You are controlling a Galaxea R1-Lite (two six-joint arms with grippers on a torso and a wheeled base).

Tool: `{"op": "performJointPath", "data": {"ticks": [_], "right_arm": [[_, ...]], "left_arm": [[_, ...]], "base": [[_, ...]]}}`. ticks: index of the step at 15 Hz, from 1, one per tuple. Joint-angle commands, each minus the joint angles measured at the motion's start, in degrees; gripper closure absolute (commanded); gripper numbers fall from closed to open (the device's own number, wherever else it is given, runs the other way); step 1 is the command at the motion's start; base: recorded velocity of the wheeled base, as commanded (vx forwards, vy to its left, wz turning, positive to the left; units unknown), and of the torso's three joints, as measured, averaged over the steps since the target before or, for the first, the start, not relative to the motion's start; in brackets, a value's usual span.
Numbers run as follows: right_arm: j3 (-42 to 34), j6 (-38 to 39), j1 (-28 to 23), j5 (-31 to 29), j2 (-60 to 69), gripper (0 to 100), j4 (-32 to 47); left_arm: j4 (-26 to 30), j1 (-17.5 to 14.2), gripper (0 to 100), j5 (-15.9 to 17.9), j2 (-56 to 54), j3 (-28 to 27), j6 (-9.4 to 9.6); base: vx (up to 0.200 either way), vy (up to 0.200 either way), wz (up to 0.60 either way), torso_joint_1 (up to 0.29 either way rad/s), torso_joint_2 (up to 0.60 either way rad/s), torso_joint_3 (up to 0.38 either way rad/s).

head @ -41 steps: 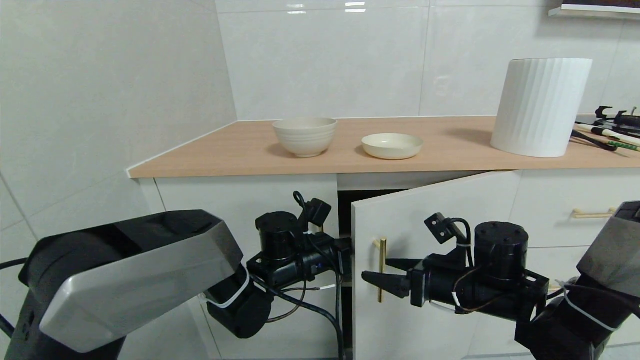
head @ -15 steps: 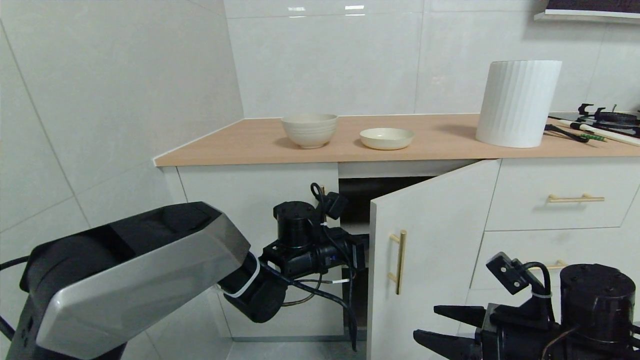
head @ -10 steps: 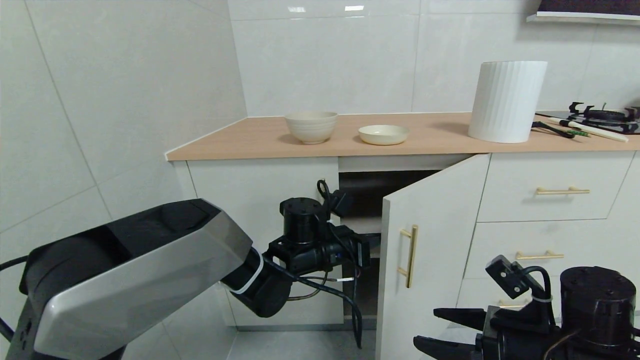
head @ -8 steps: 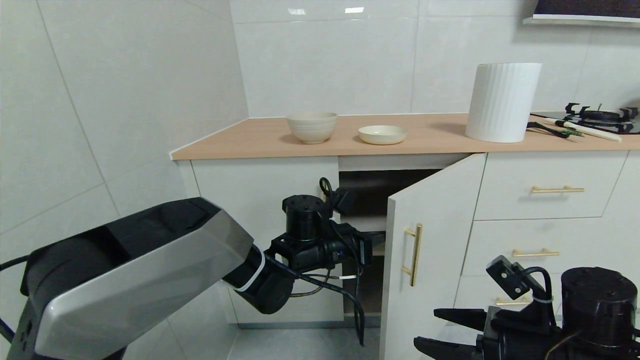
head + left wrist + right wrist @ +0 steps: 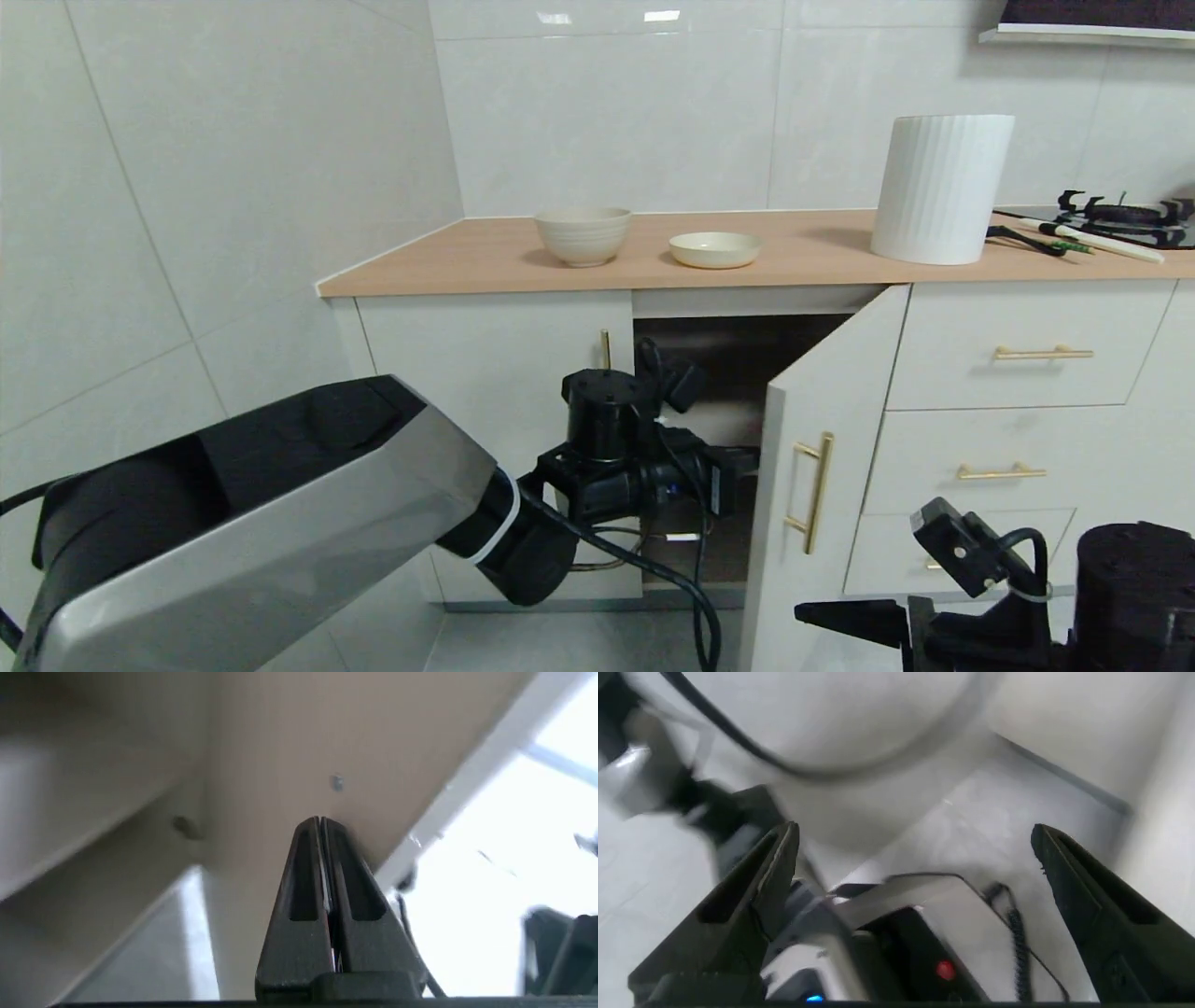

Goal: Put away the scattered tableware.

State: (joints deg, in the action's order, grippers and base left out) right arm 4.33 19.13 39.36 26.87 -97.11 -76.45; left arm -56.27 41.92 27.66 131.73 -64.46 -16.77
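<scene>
A cream bowl (image 5: 583, 235) and a shallow cream dish (image 5: 715, 249) stand side by side on the wooden countertop (image 5: 448, 257). Below them the cabinet door (image 5: 840, 448) with a gold handle (image 5: 814, 492) stands swung out. My left gripper (image 5: 747, 459) reaches into the gap at the door's inner side. In the left wrist view the left gripper (image 5: 320, 826) is shut, empty, its tip against the beige inner panel (image 5: 280, 747). My right gripper (image 5: 822, 618) hangs low in front of the door. Seen from the right wrist, the right gripper (image 5: 913, 835) is open over the floor.
A tall white ribbed container (image 5: 941, 187) stands on the counter to the right. Chopsticks and utensils (image 5: 1074, 241) lie beside a stove burner (image 5: 1120, 210). Drawers with gold handles (image 5: 1042, 353) fill the right side. A tiled wall closes the left.
The head camera has pulled back from the counter. The cabinet door has swung wider, with my left gripper moving right behind it. My right gripper left the handle and drew back.
</scene>
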Motion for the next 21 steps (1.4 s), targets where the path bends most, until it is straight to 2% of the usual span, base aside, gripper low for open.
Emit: {"op": "performJointPath", "data": {"ticks": [1,2,3,4,6,7,8,9,10,12,13,14,15,16,17,19,20,21], "right_arm": [[-1.43,0.12,4.76,0.20,6.41,0,-0.02],[-2.31,0.12,9.15,0.11,9.66,0,0.16],[-2.39,0.03,10.82,-0.15,10.63,0,0.42],[-2.31,0.03,10.82,-0.24,10.45,0,0.51],[-1.87,0.03,10.29,-1.29,8.52,0,0.42],[-0.72,-0.05,10.03,-3.66,6.85,0,0.42],[0.95,-0.05,9.77,-5.51,5.97,0,0.42],[5.16,-0.14,6.95,-8.94,3.95,0,0.51],[9.73,-0.32,3.26,-10.08,1.84,0,0.51],[18.44,-1.90,-4.38,-9.99,-1.15,0,4.46],[23.01,-3.75,-7.37,-10.26,-1.42,0,12.02],[27.58,-7.35,-9.13,-13.16,-1.33,0,20.64],[30.65,-11.48,-9.39,-19.57,-1.50,0,26.35],[37.77,-17.63,-8.78,-36.10,-1.94,0,34.17],[42.08,-16.93,-7.46,-39.44,-1.85,0,37.60],[47.53,-16.75,-7.28,-37.77,-0.54,0,43.40],[52.89,-16.58,-7.20,-35.92,0.69,0,51.49],[55.09,-16.23,-6.93,-34.95,1.92,0,55.62]], "left_arm": [[2.13,5.27,100,0.20,-4.73,1.53,1.83],[3.19,8.53,100,0.11,-7.63,3.91,4.73],[2.48,9.67,100,-1.12,-10.35,8.48,6.84],[0.81,9.14,100,-3.23,-12.38,12.08,7.28],[-4.64,2.90,100,-6.92,-12.90,15.33,7.02],[-7.80,-1.93,100,-8.59,-13.78,17.09,6.93],[-7.89,-4.04,100,-9.03,-15.36,17.97,7.11],[-7.27,-8.17,100,-9.20,-19.06,19.64,7.28],[-5.25,-11.07,100,-9.20,-22.84,20.78,7.28],[5.65,-15.29,100,-9.55,-32.06,21.57,7.28],[13.38,-17.14,100,-11.58,-36.72,20.96,7.28],[21.38,-17.67,100,-15.44,-40.59,19.11,7.11],[27.09,-17.84,100,-19.05,-42.43,17.35,7.02],[34.39,-18.11,100,-24.67,-44.46,14.45,7.02],[35.62,-18.46,100,-25.90,-45.69,13.93,6.93],[35.62,-18.98,100,-25.81,-47.80,14.54,6.84],[35.62,-19.34,100,-25.29,-49.03,15.16,6.05],[35.62,-19.42,100,-25.20,-49.55,15.25,5.96]], "base": [[0.000,0.000,0.00,0.000,0.00,0.000],[0.000,0.000,0.00,0.000,0.00,0.000],[0.000,0.000,0.00,0.000,0.00,0.000],[0.000,0.000,0.00,0.000,0.00,0.000],[0.000,0.000,0.00,0.000,0.00,0.000],[0.000,0.000,0.00,0.000,0.00,0.000],[0.000,0.000,0.00,0.000,0.00,0.000],[0.000,0.000,0.00,0.000,0.00,0.000],[0.000,0.000,0.00,0.000,0.00,0.000],[0.000,0.000,0.00,0.000,0.00,0.000],[0.000,0.000,0.00,0.000,0.00,0.000],[0.000,0.000,0.00,0.000,0.00,0.000],[0.000,0.000,0.00,0.000,0.00,0.000],[0.000,0.000,0.00,0.000,0.00,0.000],[0.000,0.000,0.00,0.000,0.00,0.000],[0.000,0.000,0.00,0.000,0.00,0.000],[0.000,0.000,0.00,0.000,0.00,0.000],[0.000,0.000,0.00,0.000,0.00,0.000]]}}
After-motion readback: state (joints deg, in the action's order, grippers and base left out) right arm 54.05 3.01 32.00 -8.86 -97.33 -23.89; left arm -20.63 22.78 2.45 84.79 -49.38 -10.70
